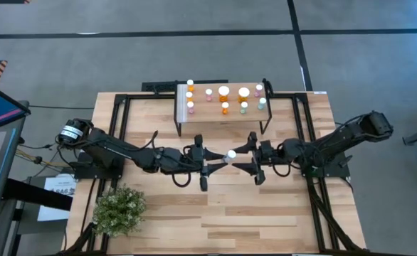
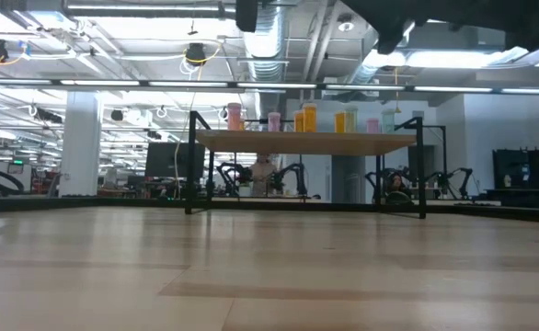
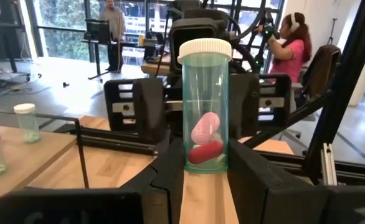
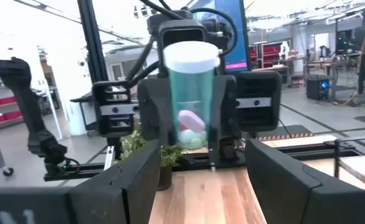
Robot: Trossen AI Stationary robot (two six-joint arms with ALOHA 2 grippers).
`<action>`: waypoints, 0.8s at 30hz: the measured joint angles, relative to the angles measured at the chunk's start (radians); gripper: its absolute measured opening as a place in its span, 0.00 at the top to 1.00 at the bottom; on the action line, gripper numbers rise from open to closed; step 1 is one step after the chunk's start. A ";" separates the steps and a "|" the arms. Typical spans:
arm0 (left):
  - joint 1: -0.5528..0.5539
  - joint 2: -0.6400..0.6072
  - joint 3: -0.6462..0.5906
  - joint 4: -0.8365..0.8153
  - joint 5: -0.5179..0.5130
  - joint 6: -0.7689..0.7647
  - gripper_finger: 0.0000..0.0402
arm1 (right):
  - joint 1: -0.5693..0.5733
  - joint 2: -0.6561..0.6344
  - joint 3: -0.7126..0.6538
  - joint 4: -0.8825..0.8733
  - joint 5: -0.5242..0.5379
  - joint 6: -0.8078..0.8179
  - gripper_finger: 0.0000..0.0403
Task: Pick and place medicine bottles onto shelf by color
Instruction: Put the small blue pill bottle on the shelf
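Observation:
A pale green medicine bottle (image 3: 205,106) with a white cap and pink and red pills inside stands upright in the air over the table's middle, my left gripper (image 3: 206,169) shut on it. In the high view its cap (image 1: 231,154) and part of its body show. My right gripper (image 4: 201,180) faces it from the table's right, open, its fingers spread on either side just short of the bottle (image 4: 192,106). The shelf (image 1: 194,122) stands at the table's far edge on thin black legs. Several orange, pink and pale green bottles (image 1: 224,91) stand on its plank top (image 2: 306,142). My left gripper pinches the bottle's lower body (image 3: 194,159) between its two fingers, one on each side. The fingers lie level and come from the table's left. The bottle stands upright, cap up, lifted clear of the table.
A small potted plant (image 1: 119,208) sits near the table's near left corner. Black frame rails (image 1: 123,114) run along the table's sides. Bare wood lies between the grippers and the near edge. People stand in the room beyond (image 3: 291,46).

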 joint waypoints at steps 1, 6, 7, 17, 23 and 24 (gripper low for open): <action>0.000 0.000 0.000 -0.002 0.000 0.000 0.79 | 0.001 0.000 0.000 0.001 -0.001 0.000 0.37; 0.002 0.048 0.008 0.013 0.032 -0.008 0.79 | 0.005 0.000 0.000 -0.001 -0.002 0.000 0.37; 0.002 0.057 0.011 0.011 0.035 -0.015 0.79 | 0.007 0.000 0.000 -0.005 -0.004 0.000 0.37; 0.000 0.100 0.041 0.074 0.043 -0.047 0.79 | 0.050 0.000 0.000 0.016 -0.030 0.000 0.37; -0.010 0.099 0.041 0.099 0.044 -0.047 0.79 | 0.065 0.000 0.000 0.033 -0.029 0.000 0.41; -0.012 0.100 0.041 0.099 0.043 -0.047 0.79 | 0.064 0.000 0.000 0.036 -0.029 0.000 0.43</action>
